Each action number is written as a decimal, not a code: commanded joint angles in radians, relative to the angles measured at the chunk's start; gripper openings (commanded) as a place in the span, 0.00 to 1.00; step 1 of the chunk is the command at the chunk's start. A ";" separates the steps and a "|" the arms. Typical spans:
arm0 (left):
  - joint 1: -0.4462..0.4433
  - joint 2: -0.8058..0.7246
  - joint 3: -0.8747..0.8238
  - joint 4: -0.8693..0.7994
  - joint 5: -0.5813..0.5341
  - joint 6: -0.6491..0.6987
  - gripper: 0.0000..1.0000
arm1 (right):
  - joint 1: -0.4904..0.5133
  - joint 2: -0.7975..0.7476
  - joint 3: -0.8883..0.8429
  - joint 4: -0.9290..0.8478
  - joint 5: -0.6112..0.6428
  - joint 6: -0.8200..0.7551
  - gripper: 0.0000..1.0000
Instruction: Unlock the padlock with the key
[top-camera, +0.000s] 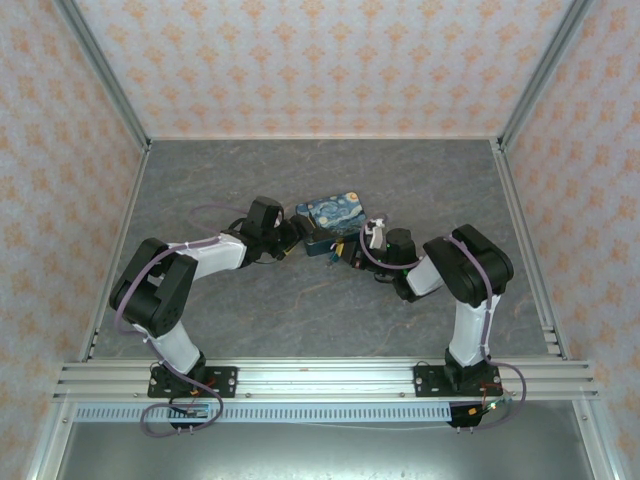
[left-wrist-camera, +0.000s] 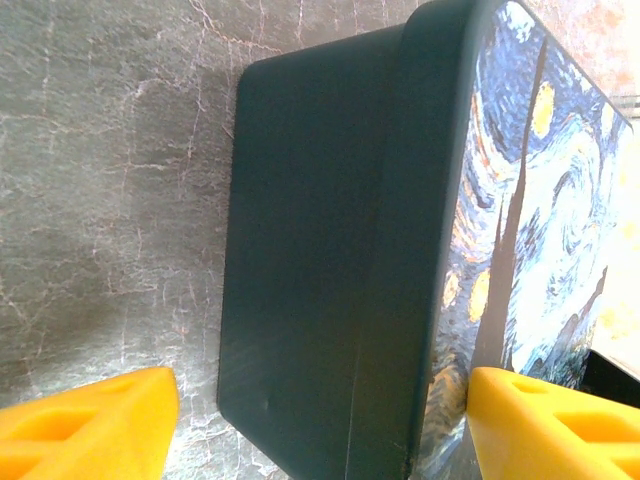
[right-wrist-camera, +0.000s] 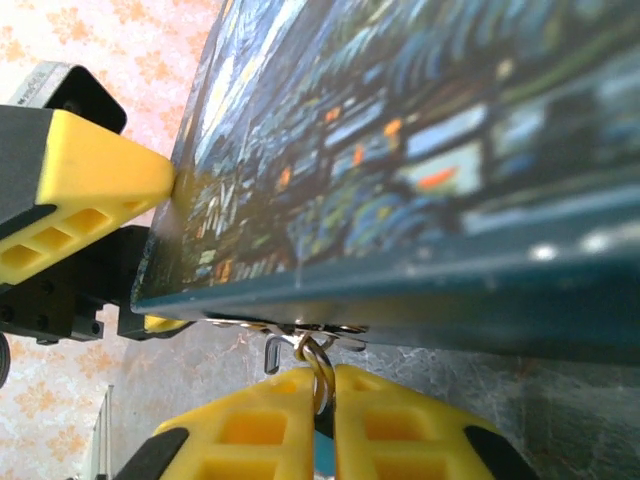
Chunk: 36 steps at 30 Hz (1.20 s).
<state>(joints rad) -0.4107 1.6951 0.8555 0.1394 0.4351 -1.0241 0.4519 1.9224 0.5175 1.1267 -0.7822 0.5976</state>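
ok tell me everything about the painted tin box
The tin box is rectangular with rounded corners, a swirling blue-and-yellow night-sky painting on its lid and plain dark teal walls. It looks like painted metal, closed, tilted up off the grey table. The left gripper grips it, one yellow finger against the lid. The right gripper is shut on the padlock at its near side.

Left arm (top-camera: 200, 255) jaws wide apart; right arm (top-camera: 440, 270) jaws pressed together

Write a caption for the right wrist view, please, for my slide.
Right gripper shut on a small padlock at the edge of the painted tin box.
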 joint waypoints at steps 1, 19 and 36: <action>-0.009 0.008 -0.040 -0.114 -0.030 -0.002 0.75 | 0.004 -0.034 0.002 0.025 -0.023 -0.007 0.07; -0.036 -0.020 -0.098 -0.090 -0.043 -0.022 0.75 | -0.033 -0.086 -0.073 0.130 0.120 0.124 0.00; -0.042 -0.034 -0.095 -0.102 -0.067 -0.019 0.77 | -0.047 -0.121 -0.109 0.160 0.207 0.212 0.00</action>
<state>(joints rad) -0.4389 1.6573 0.7929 0.1795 0.4126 -1.0569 0.4183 1.8545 0.4229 1.2171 -0.6048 0.8085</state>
